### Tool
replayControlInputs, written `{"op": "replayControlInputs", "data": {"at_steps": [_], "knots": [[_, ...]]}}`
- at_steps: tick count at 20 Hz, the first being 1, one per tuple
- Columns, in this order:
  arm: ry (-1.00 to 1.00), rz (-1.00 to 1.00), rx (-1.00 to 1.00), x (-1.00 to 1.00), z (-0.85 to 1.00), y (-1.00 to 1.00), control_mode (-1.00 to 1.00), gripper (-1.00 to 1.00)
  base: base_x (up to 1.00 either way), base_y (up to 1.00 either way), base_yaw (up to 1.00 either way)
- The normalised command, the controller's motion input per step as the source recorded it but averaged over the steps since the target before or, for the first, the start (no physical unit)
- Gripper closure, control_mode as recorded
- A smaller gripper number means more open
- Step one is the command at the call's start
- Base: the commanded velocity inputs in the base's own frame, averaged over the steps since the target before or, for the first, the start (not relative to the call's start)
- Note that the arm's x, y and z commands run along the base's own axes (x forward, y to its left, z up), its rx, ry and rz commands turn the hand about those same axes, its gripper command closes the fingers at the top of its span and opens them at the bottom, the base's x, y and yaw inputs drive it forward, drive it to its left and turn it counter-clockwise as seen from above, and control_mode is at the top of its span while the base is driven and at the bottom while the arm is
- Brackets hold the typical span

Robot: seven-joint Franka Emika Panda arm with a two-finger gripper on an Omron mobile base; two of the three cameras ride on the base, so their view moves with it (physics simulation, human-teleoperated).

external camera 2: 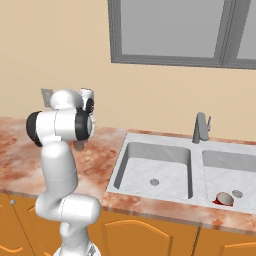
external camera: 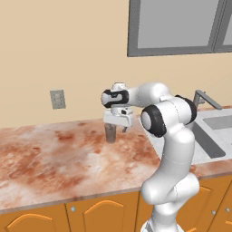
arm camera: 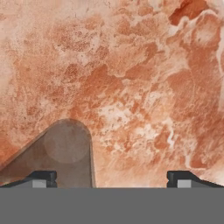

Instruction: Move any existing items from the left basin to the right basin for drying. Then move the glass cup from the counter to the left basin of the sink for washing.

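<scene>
1. Presently, pincer (arm camera: pixel 111 178): two dark fingertips (arm camera: pixel 43 177) set wide apart, nothing clamped between them; pointed down at the counter (arm camera: pixel 131 87); in the left base view the gripper hangs just above the tumbler, at the end of the white arm (external camera: pixel 167 149).
2. Glass cup (arm camera: pixel 57 155): greyish-brown, translucent, handleless; in the hand view it sits toward the left fingertip rather than centred in the gap, so off to one side of the open jaws; whether that finger touches it cannot be told; in the left base view the glass cup (external camera: pixel 110 133) stands upright on the counter directly beneath the hand; in the right base view the arm covers all but its lower end.
3. Counter (external camera: pixel 54 158): reddish-brown and cream marbled stone; orange cabinet doors (external camera: pixel 90 215) below.
4. Sink (external camera 2: pixel 125 160): light grey metal, two recesses, set in the counter to the right of the arm; angular grey faucet (external camera 2: pixel 201 127) behind the divider.
5. Left basin (external camera 2: pixel 170 165): holds only its drain; well apart from the cup.
6. Right basin (external camera 2: pixel 220 162): holds the red mug (external camera 2: pixel 224 199), lying on its side near the front wall, pale inside facing outward, beside the drain.
7. Wall items: grey outlet plate (external camera: pixel 57 99) behind the counter; grey-framed window (external camera 2: pixel 170 32) above the sink.
</scene>
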Motion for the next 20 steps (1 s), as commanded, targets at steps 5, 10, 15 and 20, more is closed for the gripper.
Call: {"op": "replayControlInputs", "data": {"at_steps": [5,10,15,20], "knots": [[0.00,0.00,0.00,0.00,-0.19,0.00,-1.00,-1.00,0.00,0.00,0.00],[0.00,0.00,0.00,-0.07,-0.23,0.00,-1.00,-1.00,0.00,0.00,0.00],[0.00,0.00,0.00,-0.27,-0.31,0.00,-1.00,-1.00,0.00,0.00,0.00],[-0.02,0.00,0.00,-0.30,-0.28,0.00,-1.00,-1.00,0.00,0.00,0.00]]}}
